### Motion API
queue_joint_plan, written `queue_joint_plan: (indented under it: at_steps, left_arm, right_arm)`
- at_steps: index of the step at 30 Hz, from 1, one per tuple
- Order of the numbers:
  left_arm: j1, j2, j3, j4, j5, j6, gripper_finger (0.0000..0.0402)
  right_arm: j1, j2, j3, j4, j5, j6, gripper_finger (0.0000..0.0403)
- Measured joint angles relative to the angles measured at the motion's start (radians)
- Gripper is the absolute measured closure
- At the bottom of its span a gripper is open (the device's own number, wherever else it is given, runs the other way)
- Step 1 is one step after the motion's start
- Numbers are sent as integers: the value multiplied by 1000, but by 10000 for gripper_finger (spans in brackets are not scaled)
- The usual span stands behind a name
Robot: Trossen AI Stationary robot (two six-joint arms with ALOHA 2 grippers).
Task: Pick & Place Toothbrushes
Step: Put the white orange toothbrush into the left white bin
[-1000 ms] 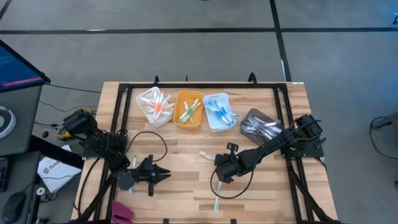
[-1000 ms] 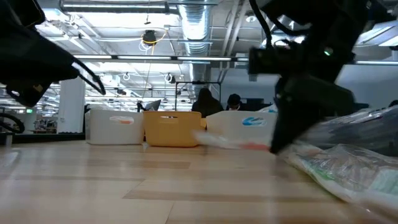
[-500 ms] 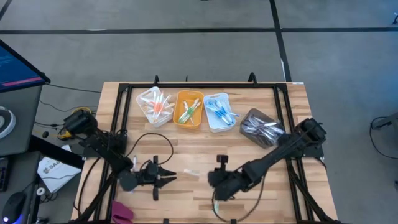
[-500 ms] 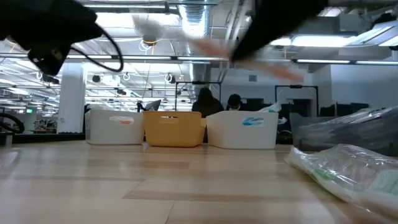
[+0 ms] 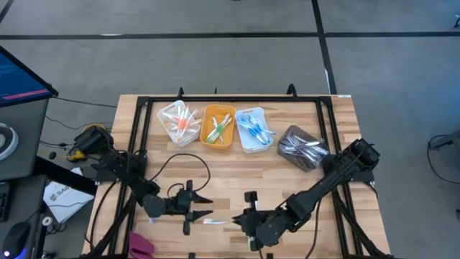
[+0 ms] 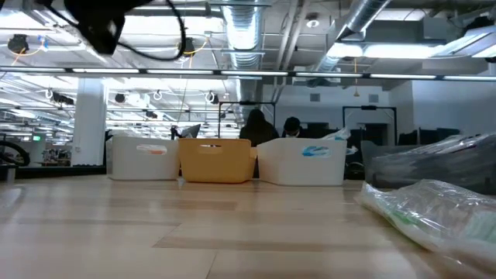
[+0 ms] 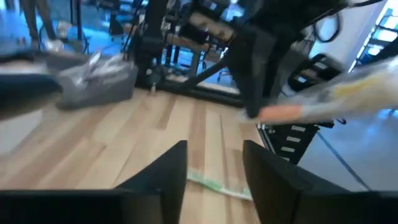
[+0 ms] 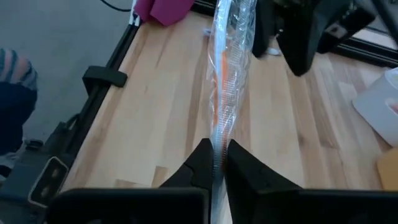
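Observation:
A toothbrush (image 8: 227, 74) with an orange-pink handle, in a clear wrapper, hangs above the table's near middle, and my right gripper (image 8: 217, 163) is shut on it. From above, the toothbrush (image 5: 218, 221) sticks out toward the table's left from my right gripper (image 5: 241, 222). My left gripper (image 5: 208, 207) stands open just left of its free end, with nothing between the fingers. In the left wrist view the toothbrush (image 7: 329, 96) shows off to one side of my left gripper (image 7: 214, 171). A green wrapped toothbrush (image 5: 251, 241) lies flat near the front edge. My right gripper pinches one end of the wrapped toothbrush (image 8: 218, 146) between its two fingers. The fingers slant down toward the table's left and lie along the brush, which runs straight on ahead of them. The brush is lifted clear of the table.
Three bins holding toothbrushes stand in a row at the back: clear (image 5: 178, 122), orange (image 5: 218, 127) and white (image 5: 253, 129). A grey bin (image 5: 302, 147) of wrapped brushes lies to their right. A magenta thing (image 5: 140, 244) sits at the front left corner. Black rails (image 5: 237, 101) frame the table.
My right gripper has carried the toothbrush from mid-table toward the near edge and the left, rising out of the low view and turning. My left gripper has moved toward the table's right and near edge, risen, and opened wider.

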Motion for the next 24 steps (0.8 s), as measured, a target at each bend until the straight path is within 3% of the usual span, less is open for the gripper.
queue_joint_plan:
  at_steps: [9, 14, 19, 24]
  left_arm:
    - [0, 0, 79, 5, 162, 329, 180]
    - [8, 0, 82, 5, 166, 343, 175]
    - [30, 0, 82, 30, 166, 336, 185]
    - [70, 0, 82, 66, 279, 285, 195]
  right_arm:
    - [-8, -18, 2, 44, 6, -40, 379]
    - [-14, -16, 1, 97, -3, -86, 391]
    - [-40, -15, 1, 94, -30, -77, 379]
    - [-60, -15, 1, 91, -45, -70, 380]
